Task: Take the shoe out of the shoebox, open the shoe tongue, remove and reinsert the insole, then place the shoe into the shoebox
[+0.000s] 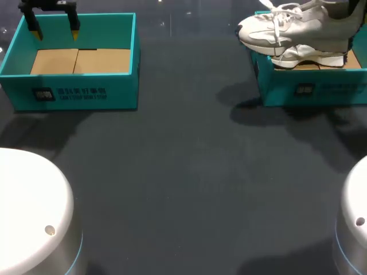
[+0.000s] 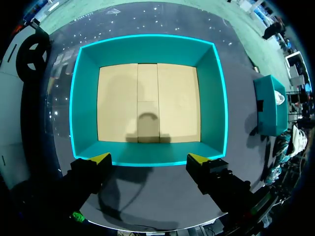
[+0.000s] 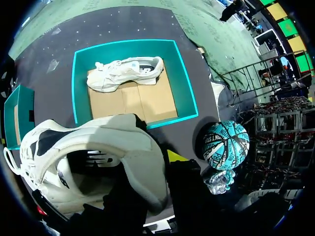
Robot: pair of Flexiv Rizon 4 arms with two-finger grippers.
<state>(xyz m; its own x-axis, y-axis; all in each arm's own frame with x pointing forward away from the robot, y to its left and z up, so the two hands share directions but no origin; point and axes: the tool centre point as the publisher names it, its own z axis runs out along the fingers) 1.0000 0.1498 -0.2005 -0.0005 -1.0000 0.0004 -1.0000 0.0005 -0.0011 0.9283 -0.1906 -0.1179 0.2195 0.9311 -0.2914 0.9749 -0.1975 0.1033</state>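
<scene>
Shoe (image 3: 93, 147): held at heel by clenched right tool (image 3: 155, 164), above shoebox (image 3: 183, 73), for tongue work; left tool (image 2: 150, 158) released.

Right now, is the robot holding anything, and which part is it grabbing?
The right gripper holds the white shoe by its heel rim. The left gripper is open and empty.

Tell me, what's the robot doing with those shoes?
The right gripper holds a white shoe by its heel end, lifted above the right shoebox. A second shoe lies inside that box. The left gripper hangs open over the left shoebox, which has nothing in it.
</scene>
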